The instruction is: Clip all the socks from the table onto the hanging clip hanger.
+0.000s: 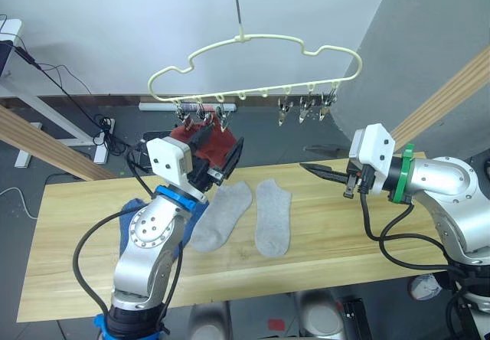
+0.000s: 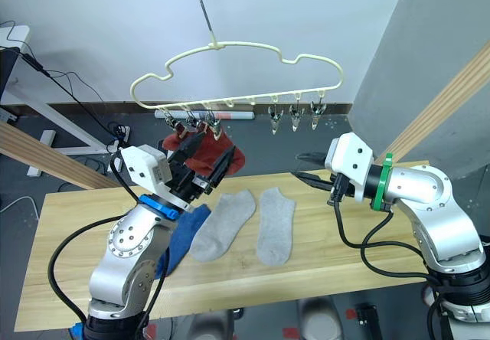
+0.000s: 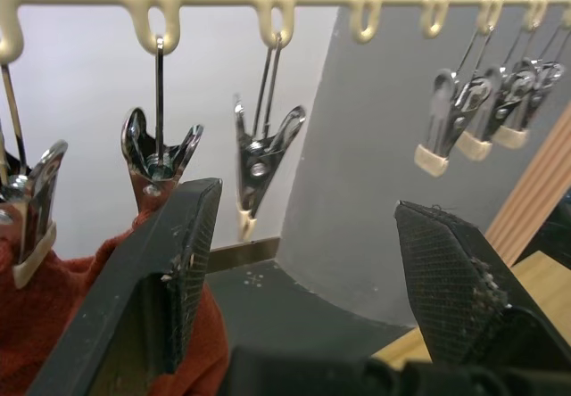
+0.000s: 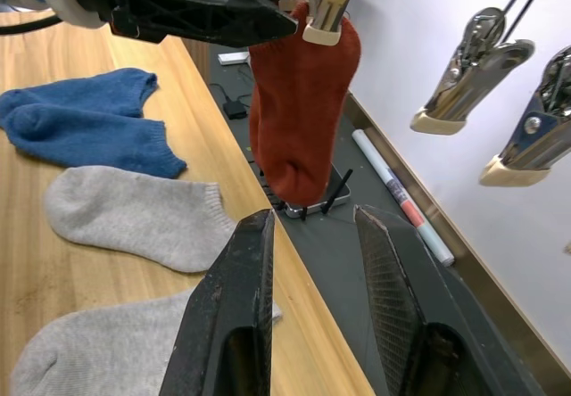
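The pale-yellow clip hanger [image 1: 253,43] hangs above the table's [image 1: 344,240] far edge. Two rust-red socks [image 1: 205,142] dangle from its left clips [image 3: 161,151]. My left gripper [image 2: 204,156] is raised right at them, open with nothing between its fingers [image 3: 183,262]. Free clips [image 1: 306,110] hang at the right end. Two light grey socks [image 1: 222,216] [image 1: 273,217] lie flat mid-table. Blue socks [image 4: 89,119] lie left of them, partly behind my left arm. My right gripper [image 1: 308,168] hovers open over the table's far edge, pointing toward the red socks [image 4: 303,111].
Slanted wooden frame poles cross at the left [image 1: 46,150] and right [image 1: 448,95]. Behind the table the dark floor holds cables [image 1: 84,102] and a long white tube. A white desk frame [image 1: 38,110] stands far left.
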Robot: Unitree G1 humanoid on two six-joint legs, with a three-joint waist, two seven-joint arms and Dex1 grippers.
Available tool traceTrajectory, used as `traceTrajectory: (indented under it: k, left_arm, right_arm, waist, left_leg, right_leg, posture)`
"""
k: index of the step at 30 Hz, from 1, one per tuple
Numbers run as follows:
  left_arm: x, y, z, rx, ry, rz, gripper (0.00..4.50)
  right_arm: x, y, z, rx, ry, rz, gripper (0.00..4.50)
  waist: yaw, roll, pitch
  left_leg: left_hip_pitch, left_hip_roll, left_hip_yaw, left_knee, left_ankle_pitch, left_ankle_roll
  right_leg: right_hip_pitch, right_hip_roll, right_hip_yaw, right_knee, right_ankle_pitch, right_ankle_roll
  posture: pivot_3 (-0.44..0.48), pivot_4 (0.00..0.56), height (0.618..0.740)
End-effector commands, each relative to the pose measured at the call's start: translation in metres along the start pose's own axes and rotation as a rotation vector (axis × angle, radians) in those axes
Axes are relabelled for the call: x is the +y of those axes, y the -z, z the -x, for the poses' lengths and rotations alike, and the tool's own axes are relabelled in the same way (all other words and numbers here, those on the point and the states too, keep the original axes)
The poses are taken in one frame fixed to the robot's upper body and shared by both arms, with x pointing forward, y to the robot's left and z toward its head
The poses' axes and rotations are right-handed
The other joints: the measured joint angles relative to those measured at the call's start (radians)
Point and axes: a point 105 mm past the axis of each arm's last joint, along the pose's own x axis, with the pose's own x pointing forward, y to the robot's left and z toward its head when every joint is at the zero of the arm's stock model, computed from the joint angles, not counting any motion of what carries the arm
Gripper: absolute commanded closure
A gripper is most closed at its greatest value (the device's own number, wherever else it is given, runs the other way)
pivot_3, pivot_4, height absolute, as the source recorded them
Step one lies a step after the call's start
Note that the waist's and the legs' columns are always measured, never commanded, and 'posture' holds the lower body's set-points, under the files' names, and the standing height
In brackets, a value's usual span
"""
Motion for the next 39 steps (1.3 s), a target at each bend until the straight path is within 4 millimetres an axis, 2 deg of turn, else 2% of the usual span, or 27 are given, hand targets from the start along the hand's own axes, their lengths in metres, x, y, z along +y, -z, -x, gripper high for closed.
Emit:
traceTrajectory:
  k: [1, 4, 7, 13, 26, 39]
  left_arm:
    - [-0.003, -0.008, -0.001, -0.056, -0.031, -0.030, 1.06]
    - [-0.002, -0.005, -0.001, -0.052, -0.045, -0.019, 1.61]
    - [0.000, -0.004, -0.003, -0.052, -0.050, -0.027, 2.52]
    - [0.011, -0.005, -0.009, -0.062, -0.095, -0.035, 2.52]
    - [0.015, -0.015, -0.019, -0.121, -0.095, -0.043, 2.52]
    - [0.018, -0.024, -0.023, -0.149, -0.114, -0.052, 2.52]
  right_arm:
    - [-0.002, -0.010, 0.008, -0.018, 0.019, 0.032, 3.06]
    - [-0.003, -0.010, 0.008, -0.017, 0.024, 0.033, 3.02]
    - [-0.003, -0.010, 0.008, -0.015, 0.024, 0.033, 3.02]
    - [-0.004, -0.011, 0.011, -0.011, 0.024, 0.036, 3.02]
    - [-0.008, -0.017, 0.011, -0.023, 0.013, 0.047, 3.02]
    - [-0.001, -0.032, 0.007, -0.102, -0.057, -0.002, 3.02]
  waist:
    - [-0.001, 0.000, 0.000]
    - [-0.003, 0.000, 0.000]
    - [-0.011, 0.000, 0.000]
    - [-0.017, 0.000, 0.000]
    - [-0.019, 0.000, 0.000]
    - [-0.020, 0.000, 0.000]
  left_leg:
    - [0.000, 0.000, 0.000, 0.000, 0.000, 0.000]
    - [0.000, 0.000, 0.000, 0.000, 0.000, 0.000]
    - [0.000, 0.000, 0.000, 0.001, 0.000, 0.000]
    - [0.000, 0.000, 0.000, 0.002, 0.000, 0.000]
    - [-0.002, 0.000, -0.001, 0.008, 0.000, 0.000]
    - [-0.005, 0.000, -0.001, 0.016, 0.000, 0.001]
  right_leg:
    - [0.000, 0.000, 0.000, 0.000, 0.000, 0.000]
    - [0.000, 0.000, 0.000, 0.000, 0.000, 0.000]
    - [0.000, 0.000, 0.000, 0.001, 0.000, 0.000]
    - [0.000, 0.000, 0.000, 0.001, 0.000, 0.000]
    - [0.001, 0.001, -0.001, 0.003, 0.001, 0.000]
    - [0.001, 0.004, -0.001, 0.002, 0.008, 0.001]
  posture:
    - [-0.274, 0.364, 0.740]
    - [-0.274, 0.364, 0.740]
    - [-0.276, 0.362, 0.740]
    - [-0.281, 0.359, 0.740]
    - [-0.289, 0.348, 0.740]
    - [-0.289, 0.348, 0.740]
